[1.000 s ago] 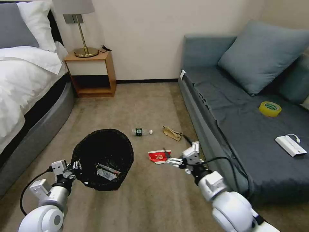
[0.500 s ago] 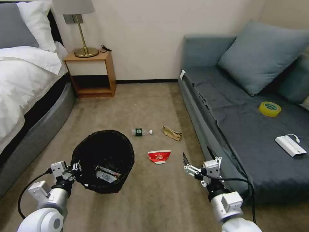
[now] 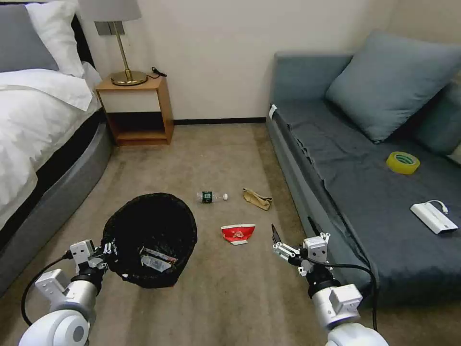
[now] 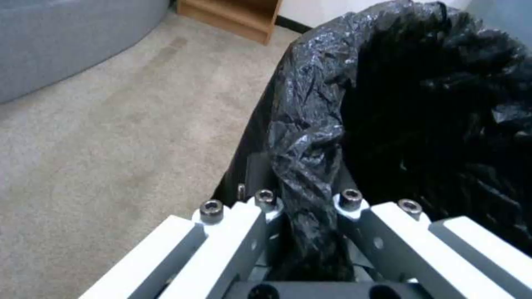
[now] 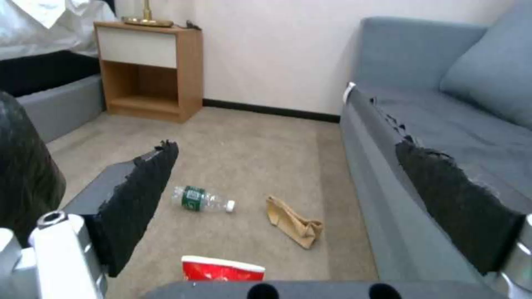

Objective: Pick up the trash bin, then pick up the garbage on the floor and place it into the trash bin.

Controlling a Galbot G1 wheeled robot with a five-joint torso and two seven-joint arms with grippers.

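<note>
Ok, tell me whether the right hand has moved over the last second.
Yes. The right hand drew back from the red carton, toward the sofa.

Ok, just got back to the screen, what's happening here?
The left gripper is shut on the rim of the trash bin, holding it beside the bed; a wrapper already lies inside. The right gripper is open and empty, hovering above the carpet next to the sofa. Three pieces are on the floor ahead of it: the red carton nearest, then the brown paper and the bottle.
</note>
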